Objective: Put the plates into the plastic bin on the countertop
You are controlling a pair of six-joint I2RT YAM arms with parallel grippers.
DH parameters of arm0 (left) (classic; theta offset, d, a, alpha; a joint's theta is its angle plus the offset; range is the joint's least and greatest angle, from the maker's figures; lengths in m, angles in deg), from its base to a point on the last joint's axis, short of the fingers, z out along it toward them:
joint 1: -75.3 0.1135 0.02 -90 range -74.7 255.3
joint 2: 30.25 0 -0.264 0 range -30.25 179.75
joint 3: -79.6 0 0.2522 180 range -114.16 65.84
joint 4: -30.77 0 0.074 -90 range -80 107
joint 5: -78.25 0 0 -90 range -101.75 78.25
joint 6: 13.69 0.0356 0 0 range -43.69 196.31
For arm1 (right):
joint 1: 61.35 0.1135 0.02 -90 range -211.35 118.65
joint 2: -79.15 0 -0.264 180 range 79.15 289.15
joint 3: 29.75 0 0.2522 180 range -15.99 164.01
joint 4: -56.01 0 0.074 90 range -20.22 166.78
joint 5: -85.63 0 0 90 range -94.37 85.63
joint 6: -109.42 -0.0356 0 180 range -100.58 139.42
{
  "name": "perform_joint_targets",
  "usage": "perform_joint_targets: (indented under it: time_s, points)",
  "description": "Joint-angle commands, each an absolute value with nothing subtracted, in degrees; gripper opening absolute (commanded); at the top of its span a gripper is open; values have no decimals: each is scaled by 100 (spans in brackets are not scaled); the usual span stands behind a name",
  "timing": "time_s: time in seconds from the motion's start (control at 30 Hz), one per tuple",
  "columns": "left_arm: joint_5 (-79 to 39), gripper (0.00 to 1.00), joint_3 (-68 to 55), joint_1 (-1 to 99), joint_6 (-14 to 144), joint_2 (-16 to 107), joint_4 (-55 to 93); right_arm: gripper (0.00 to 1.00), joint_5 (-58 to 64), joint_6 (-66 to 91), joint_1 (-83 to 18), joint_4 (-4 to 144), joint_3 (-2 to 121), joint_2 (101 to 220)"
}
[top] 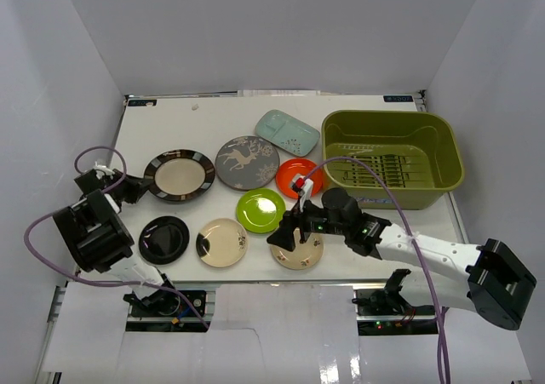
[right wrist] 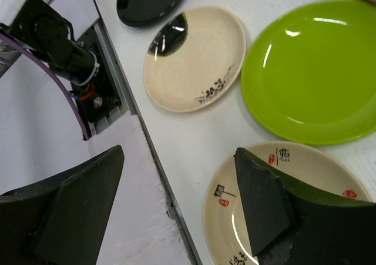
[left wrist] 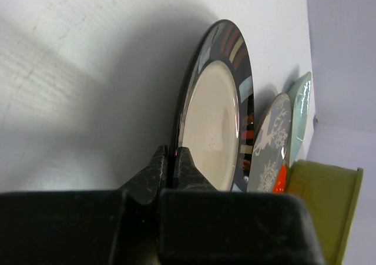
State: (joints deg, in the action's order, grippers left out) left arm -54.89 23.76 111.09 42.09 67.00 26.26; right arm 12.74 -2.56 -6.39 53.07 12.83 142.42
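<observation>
Overhead, we find the stamped cream plate (top: 300, 253) at lower centre half hidden beneath the right pincer (top: 294, 235). A purple cable (top: 358, 159) arcs across part of the bin (top: 426, 195) at upper right. Inside the bin we make out only its ribbed olive floor. All eight plates lie outside it, to its left, on the white surface (top: 196, 120).

From the right wrist, that pincer's fingers stand wide apart. One finger (right wrist: 261, 206) covers part of the stamped cream plate, while the other hangs past the surface edge at lower left. The lime green plate (right wrist: 311, 71) is cut off at the right border and the black plate (right wrist: 150, 0) at the top. The cream plate with the black patch (right wrist: 200, 59) shows whole.

From the left wrist, the left pincer (left wrist: 174, 156) is pinched together on the rim of the striped-rim plate (left wrist: 214, 124), whose lower part is cut off by the pincer's dark body. Past it we catch only slivers: the grey deer plate (left wrist: 273, 141), the teal oblong dish (left wrist: 301, 112), a wedge of the orange-red plate (left wrist: 281, 180) and one corner of the bin at lower right. We cannot tell whether the gripped plate sits flat or is tipped off the surface.
</observation>
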Motion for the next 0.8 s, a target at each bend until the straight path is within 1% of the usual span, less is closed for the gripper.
perform_joint_targets:
  time_s: [0.0, 0.1, 0.13, 0.17, 0.2, 0.23, 0.27, 0.37, 0.53, 0.67, 0.77]
  points:
    - [-4903, 0, 2725, 11107, 3660, 5713, 3176, 84, 1453, -167, -589, 5114, 1881, 14375]
    - [-4788, 0, 3042, 11116, 2948, 4729, 3563, 90, 1488, -246, -598, 5193, 2250, 14551]
    - [-4744, 0, 3094, 11107, 2746, 4213, 3633, 96, 1480, -299, -598, 5193, 2347, 14664]
    - [-4761, 0, 3199, 11090, 2388, 3991, 3782, 98, 1462, -334, -589, 5211, 2530, 14735]
    - [-4779, 0, 3235, 11046, 2262, 3771, 3844, 97, 1418, -386, -598, 5246, 2645, 14805]
    - [-4761, 0, 3244, 10889, 2165, 3568, 3845, 92, 1357, -500, -598, 5272, 2742, 14945]
    - [-4735, 0, 3288, 10792, 2068, 3166, 3854, 90, 1296, -562, -598, 5281, 2926, 14999]
    - [-4708, 0, 3140, 10256, 2277, 2637, 3531, 90, 1128, -791, -711, 5290, 3347, 15210]
    - [-5165, 0, 3209, 9378, 2454, 2222, 3309, 90, 1242, -1133, -1238, 5255, 3929, 15622]
    - [-5788, 0, 3358, 9077, 2367, 2073, 3563, 90, 1681, -1581, -2063, 4974, 4018, 15851]
    - [-6210, 0, 3543, 8858, 1998, 1984, 4204, 90, 1787, -1617, -2389, 4965, 3965, 15983]
